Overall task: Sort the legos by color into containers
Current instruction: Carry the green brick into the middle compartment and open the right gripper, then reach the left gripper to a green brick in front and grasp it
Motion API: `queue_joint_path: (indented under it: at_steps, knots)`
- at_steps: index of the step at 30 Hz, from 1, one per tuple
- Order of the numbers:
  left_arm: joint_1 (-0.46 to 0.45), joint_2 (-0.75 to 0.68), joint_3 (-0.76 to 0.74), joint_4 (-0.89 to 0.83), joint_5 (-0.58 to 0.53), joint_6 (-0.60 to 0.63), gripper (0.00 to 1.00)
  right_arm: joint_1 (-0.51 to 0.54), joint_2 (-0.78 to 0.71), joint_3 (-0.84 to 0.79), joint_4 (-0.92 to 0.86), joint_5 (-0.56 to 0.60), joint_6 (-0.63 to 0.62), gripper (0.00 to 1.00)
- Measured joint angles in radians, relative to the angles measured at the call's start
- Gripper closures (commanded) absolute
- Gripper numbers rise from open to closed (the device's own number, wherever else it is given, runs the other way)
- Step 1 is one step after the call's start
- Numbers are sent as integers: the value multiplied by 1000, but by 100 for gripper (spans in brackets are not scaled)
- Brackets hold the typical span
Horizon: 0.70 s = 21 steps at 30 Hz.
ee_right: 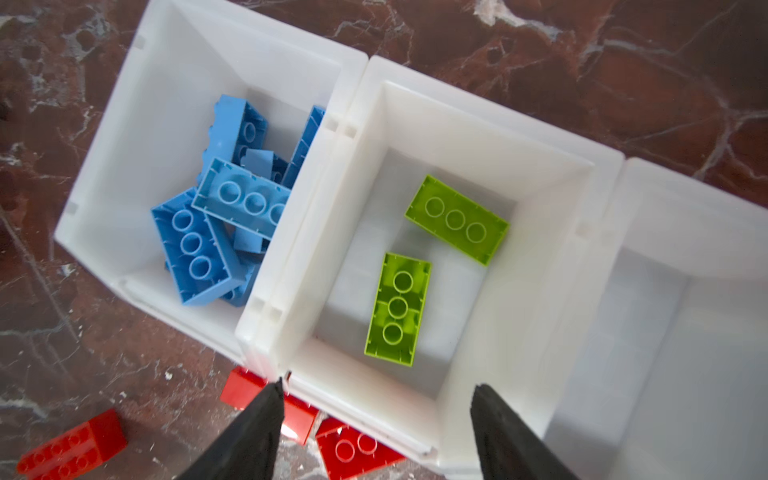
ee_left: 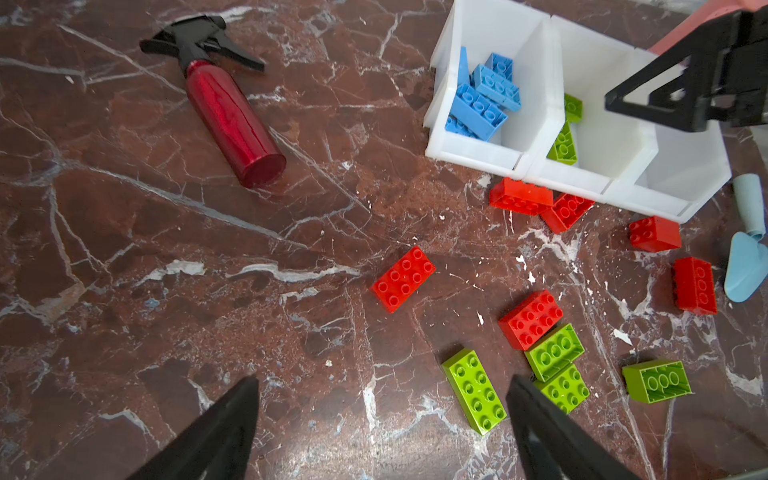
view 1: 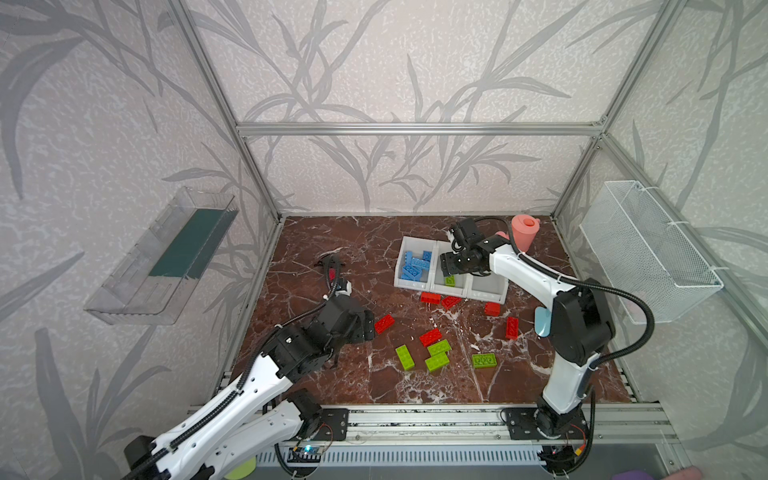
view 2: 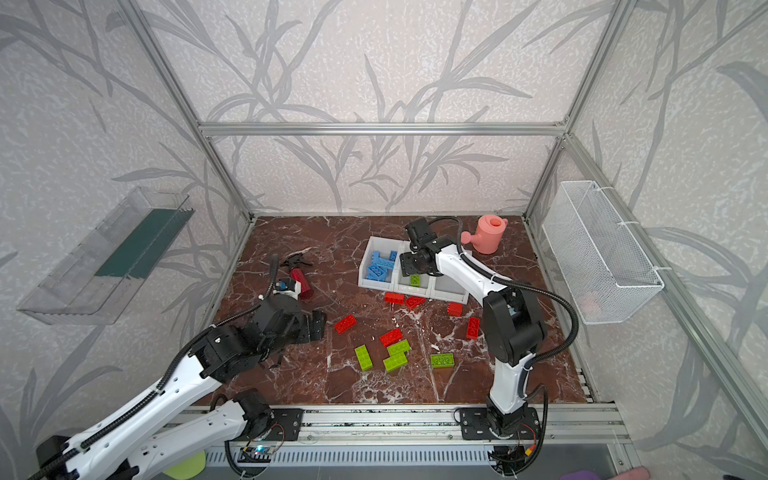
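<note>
Over the middle bin of the containers (ee_right: 299, 249), the right pincer (ee_right: 378, 384) stands with its jaws apart and nothing between them. Beyond its fingertips, on that bin's floor, lie two green legos (ee_right: 399, 309), studs down and close together. One is nearer the low front lip, and the other (ee_right: 457, 218) is further back and turned at an angle. The neighbouring bin holds a heap of blue legos (ee_right: 208, 232). In both top views this pincer (view 1: 451, 270) hangs above the row of three joined white bins (view 1: 409, 286), which sits toward the back right of the table (view 1: 316, 374).

The left pincer (ee_left: 383, 380) is spread wide and holds nothing. Its wrist view shows one green brick (ee_left: 473, 390) lying on the table ahead of the gap, nearer one finger. Three more green bricks (ee_left: 555, 353) lie past that finger, two of them touching each other. A lone red brick (ee_left: 403, 278) lies further ahead. In a top view that brick (view 1: 384, 324) sits just beside the left pincer (view 1: 368, 328), on its right. Five other red legos (view 1: 492, 308) are scattered over the table between the green group and the bins, two of them right at the bins' front. A red spray bottle (ee_left: 232, 120) lies on its side, well apart from the bricks.
</note>
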Motion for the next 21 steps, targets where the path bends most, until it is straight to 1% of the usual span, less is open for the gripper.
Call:
queue_joint_path:
  at_steps: [6, 9, 13, 17, 21]
  knots:
    - [-88, 51, -67, 43, -5, -148, 11, 0, -304, -262, 132, -26, 43, 26]
    - [-143, 67, -103, 63, -15, -230, 12, 0, -428, -375, 174, -27, 64, 26]
    - [-227, 114, -110, 94, -43, -313, 12, 0, -549, -498, 191, -28, 87, 26]
    - [-290, 217, -106, 122, -64, -380, 12, 0, -642, -587, 191, -28, 105, 25]
    - [-333, 339, -84, 137, -76, -428, 12, 0, -724, -659, 190, -27, 117, 25]
